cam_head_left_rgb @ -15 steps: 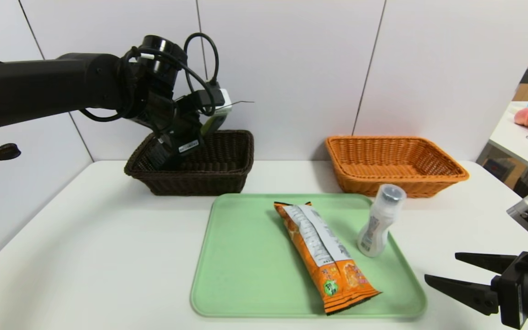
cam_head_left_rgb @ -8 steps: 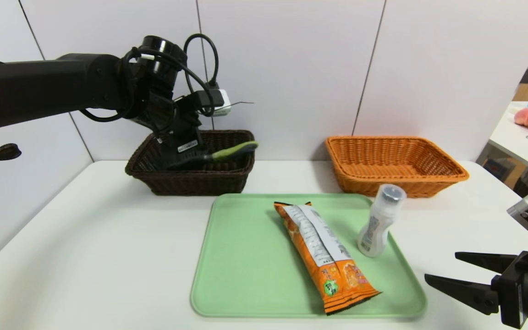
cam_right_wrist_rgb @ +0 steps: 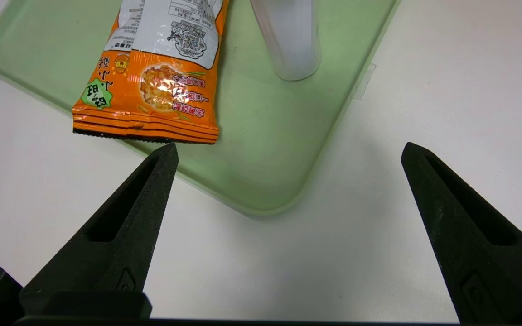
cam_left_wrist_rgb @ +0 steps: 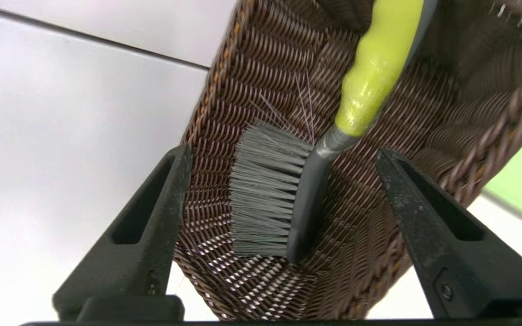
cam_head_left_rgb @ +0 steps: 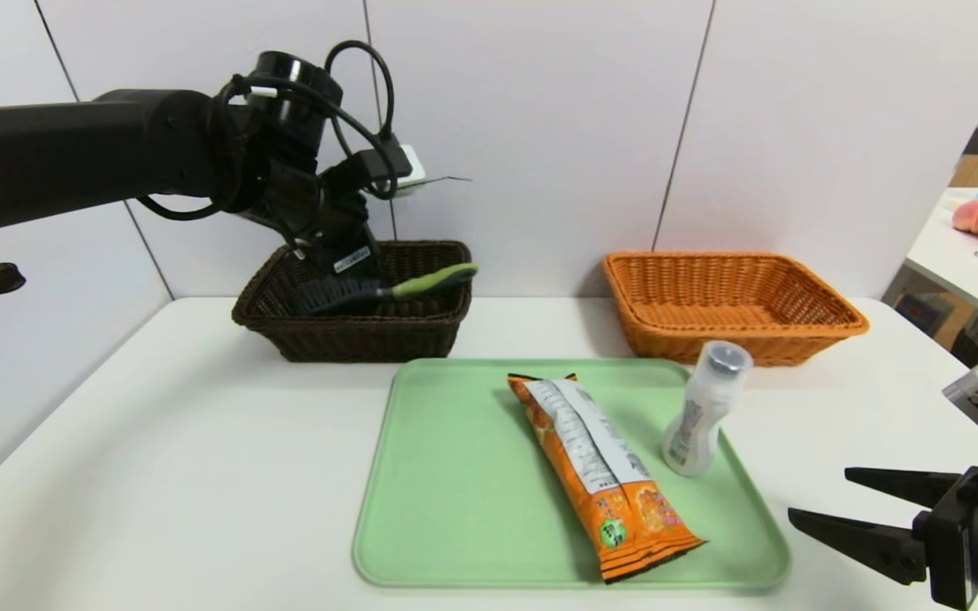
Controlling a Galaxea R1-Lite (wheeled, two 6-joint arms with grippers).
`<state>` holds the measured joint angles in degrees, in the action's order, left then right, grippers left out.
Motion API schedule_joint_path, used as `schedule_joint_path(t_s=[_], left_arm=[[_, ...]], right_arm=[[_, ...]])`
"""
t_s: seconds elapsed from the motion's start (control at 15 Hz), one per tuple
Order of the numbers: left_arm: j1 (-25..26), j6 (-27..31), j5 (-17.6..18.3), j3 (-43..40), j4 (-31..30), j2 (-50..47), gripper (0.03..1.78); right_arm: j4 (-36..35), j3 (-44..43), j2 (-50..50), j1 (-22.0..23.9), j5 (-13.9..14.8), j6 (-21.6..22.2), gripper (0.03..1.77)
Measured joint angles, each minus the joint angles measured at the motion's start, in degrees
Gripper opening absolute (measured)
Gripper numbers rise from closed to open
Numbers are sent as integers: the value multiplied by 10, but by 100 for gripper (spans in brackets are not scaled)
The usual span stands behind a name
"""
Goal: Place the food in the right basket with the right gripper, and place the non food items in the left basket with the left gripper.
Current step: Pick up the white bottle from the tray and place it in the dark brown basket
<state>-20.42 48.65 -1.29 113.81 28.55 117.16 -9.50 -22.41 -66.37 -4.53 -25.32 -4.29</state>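
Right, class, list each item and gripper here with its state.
Scrub brush: in the dark basket, released
Snack packet: lying on the tray
Bottle: upright, capped
Orange basket: empty
Left gripper: open above the brush
Right gripper: open, idle beside the tray

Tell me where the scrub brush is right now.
In the head view, the scrub brush lies in the dark brown basket on the robot's left, just below the open left gripper, its green handle reaching over the rim.

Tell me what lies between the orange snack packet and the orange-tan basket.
Head view: between packet and basket, the bottle stands on the green tray.
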Motion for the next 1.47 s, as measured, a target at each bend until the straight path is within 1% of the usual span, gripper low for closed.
schedule_joint_path(t_s=[0.2, 0.4, 0.53, 0.67, 0.8, 0.87, 0.93, 1.13, 1.27, 1.47], left_arm=[[-31, -71, 3, 0, 10, -22, 154], [-77, -162, 11, -1, 27, -42, 159], [-95, -212, 34, -1, 48, -54, 162], [-106, -253, 69, -2, 70, -68, 164], [-118, -268, 114, -13, 106, -83, 165], [-123, -271, 131, -18, 117, -88, 166], [-129, -271, 140, -21, 120, -92, 167], [-154, -268, 151, -33, 114, -96, 167], [-177, -270, 151, -47, 103, -94, 168], [-201, -272, 159, -86, 34, -84, 169]], right_arm=[[0, 1, 5, 0, 1, 0, 170], [2, 1, 14, 0, 2, 1, 170], [2, 1, 20, 0, 3, 1, 170], [2, 1, 24, 5, 3, 1, 170], [2, 1, 27, 9, 3, 1, 170], [2, 1, 28, 10, 3, 0, 170], [2, 1, 28, 10, 3, 0, 170], [1, 0, 28, 10, 2, 1, 170], [1, 0, 28, 11, 3, 1, 170], [2, 0, 28, 12, 2, 1, 170]])
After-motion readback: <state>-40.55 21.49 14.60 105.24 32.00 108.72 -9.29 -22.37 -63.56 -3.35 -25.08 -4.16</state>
